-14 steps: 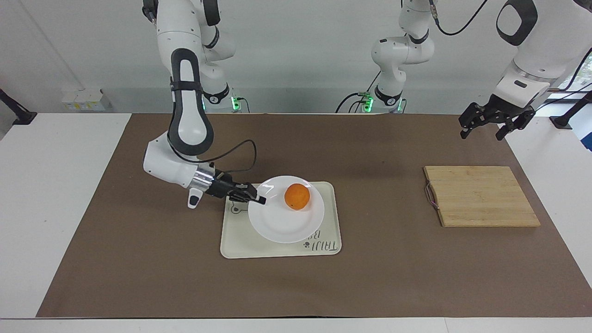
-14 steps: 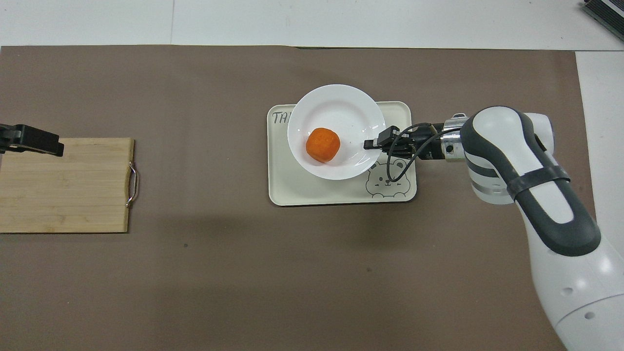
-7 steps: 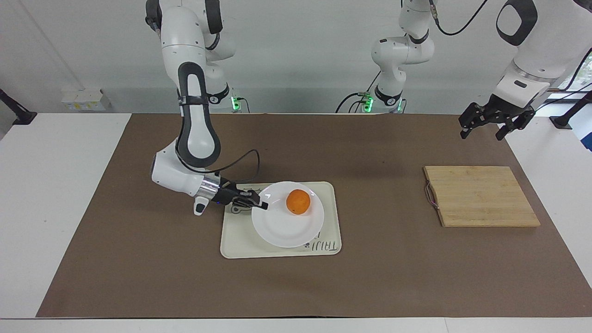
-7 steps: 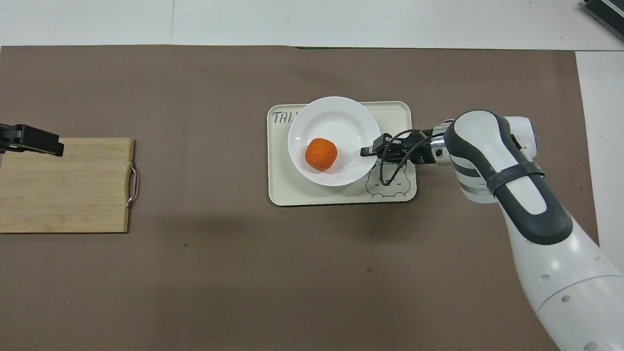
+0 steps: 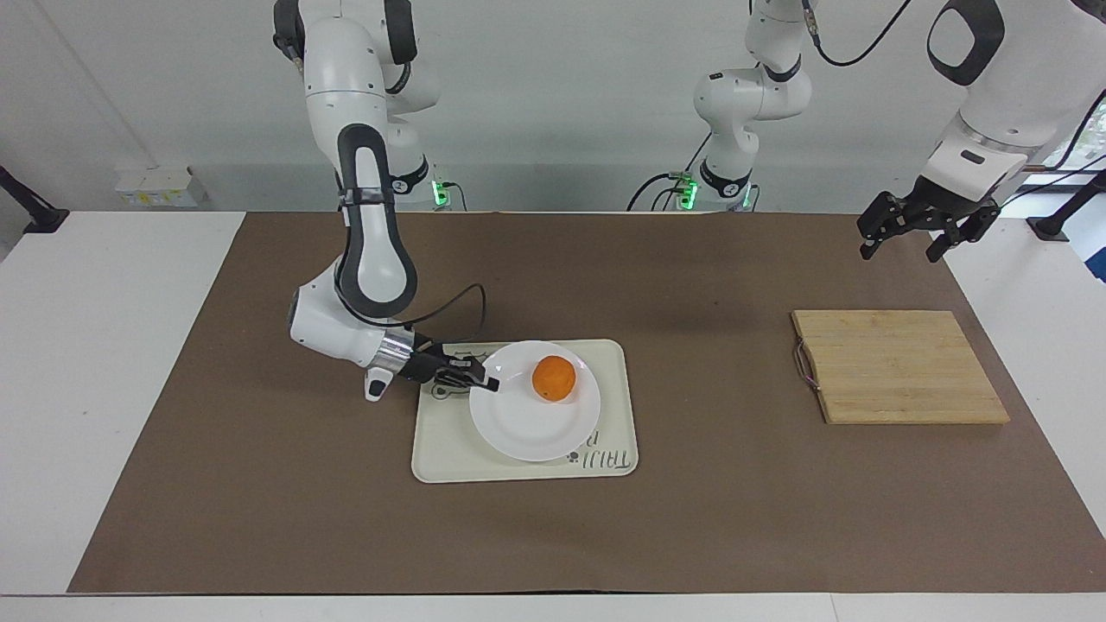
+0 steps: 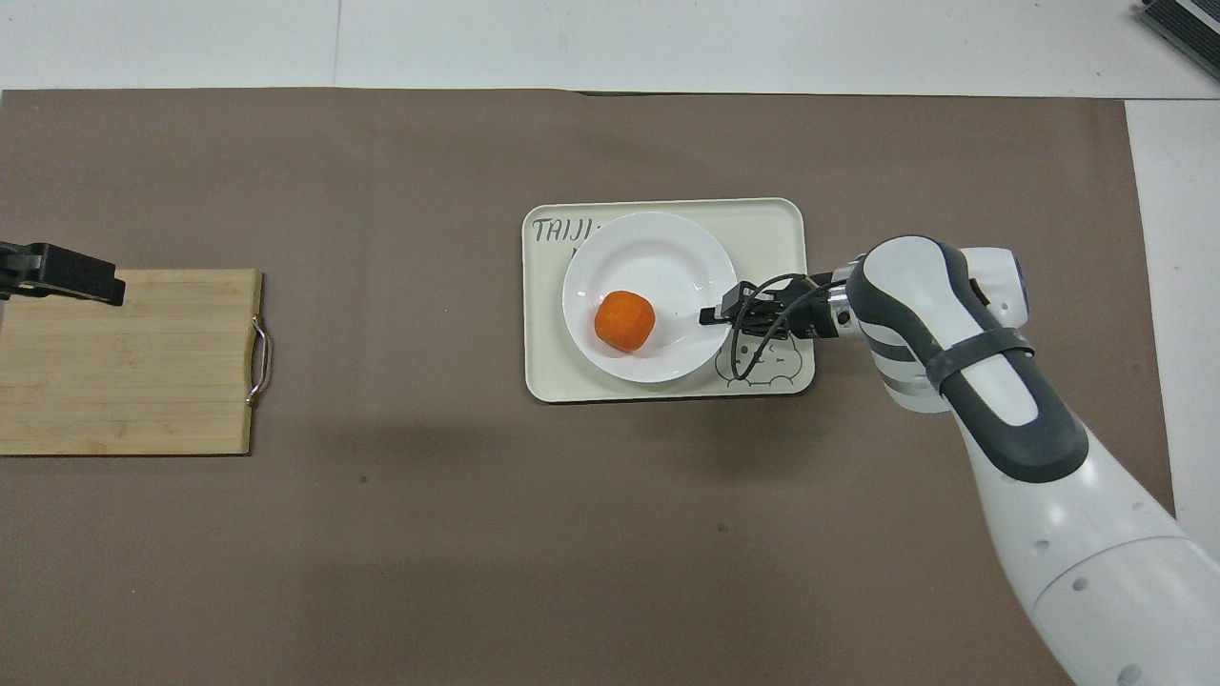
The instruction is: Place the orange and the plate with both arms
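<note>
right gripper (image 5: 486,383) pinching plate (image 5: 531,428) rim | orange (image 5: 554,378) on plate, plate on tray (image 5: 449,458) mid-table | left gripper (image 5: 903,235) waits, jaws wide, over left arm's end | release seemingly left

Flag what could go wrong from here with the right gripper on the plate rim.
1. The small round orange sits loose and off-centre on the round glossy white plate; a jerk on release could roll it off.
2. The right gripper grips the plate's rim over the cream rectangular tray; pulling away before opening could drag the plate.
3. The left gripper waits high over the bamboo cutting board, and cannot help.
</note>
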